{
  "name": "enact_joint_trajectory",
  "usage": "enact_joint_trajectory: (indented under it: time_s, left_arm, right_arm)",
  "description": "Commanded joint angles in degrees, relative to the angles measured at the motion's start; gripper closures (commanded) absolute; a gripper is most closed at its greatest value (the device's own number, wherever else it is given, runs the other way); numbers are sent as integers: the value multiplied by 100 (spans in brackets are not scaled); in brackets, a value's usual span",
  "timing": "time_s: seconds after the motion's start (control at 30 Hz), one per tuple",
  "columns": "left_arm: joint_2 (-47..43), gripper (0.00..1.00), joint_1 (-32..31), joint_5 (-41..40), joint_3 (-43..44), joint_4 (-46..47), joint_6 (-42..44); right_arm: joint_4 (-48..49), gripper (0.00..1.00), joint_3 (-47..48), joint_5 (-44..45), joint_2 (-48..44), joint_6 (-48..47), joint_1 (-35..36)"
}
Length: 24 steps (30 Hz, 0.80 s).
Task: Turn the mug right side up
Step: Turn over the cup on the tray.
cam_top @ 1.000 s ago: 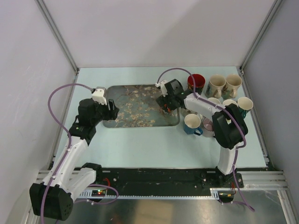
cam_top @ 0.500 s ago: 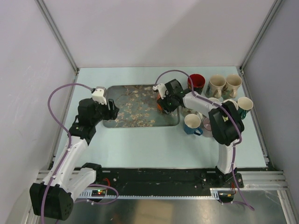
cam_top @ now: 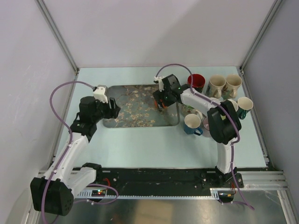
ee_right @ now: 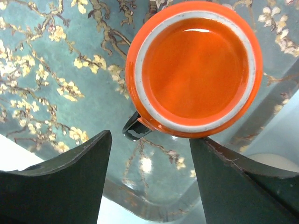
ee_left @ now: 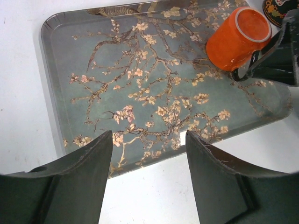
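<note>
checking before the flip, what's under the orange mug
The orange mug stands base up on the flowered tray. Its mouth faces down, so anything inside or beneath it is hidden.

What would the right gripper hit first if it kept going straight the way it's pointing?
Most likely the orange mug, bottom up on the flowered tray, straight ahead of the open right gripper. How near it is, I can't tell.

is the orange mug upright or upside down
Upside down: the orange mug shows its closed base with a pale ring facing up, mouth down on the tray.
</note>
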Motion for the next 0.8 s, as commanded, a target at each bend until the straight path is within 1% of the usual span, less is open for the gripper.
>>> enact_joint_trajectory:
  time_s: [0.0,0.13,0.3,0.47,0.57,0.7,0.77]
  left_arm:
    - [76,32,45,140,363,157,-57]
    - [154,32,43,131,476,140,3]
    - [236,32,45,141,583,122,40]
    - [303,32,45,138,672,88,116]
    - [336,32,49,131,742,49,177]
    - [364,32,45,122,794,8,275]
    - [375,32,40,119,816,-10,331]
  right_arm:
    - [51,30,270,689,302,886,73]
    - [33,37,211,842,433,950,-67]
    - [236,47,97,761,495,513,-199]
    - [490,50,57,699,571,-95,-261]
    - [546,53,193,500,692,-328,-289]
    - [545,57,408,321,879,-548,-325]
    - [512,62,459,218,947,-623,-338]
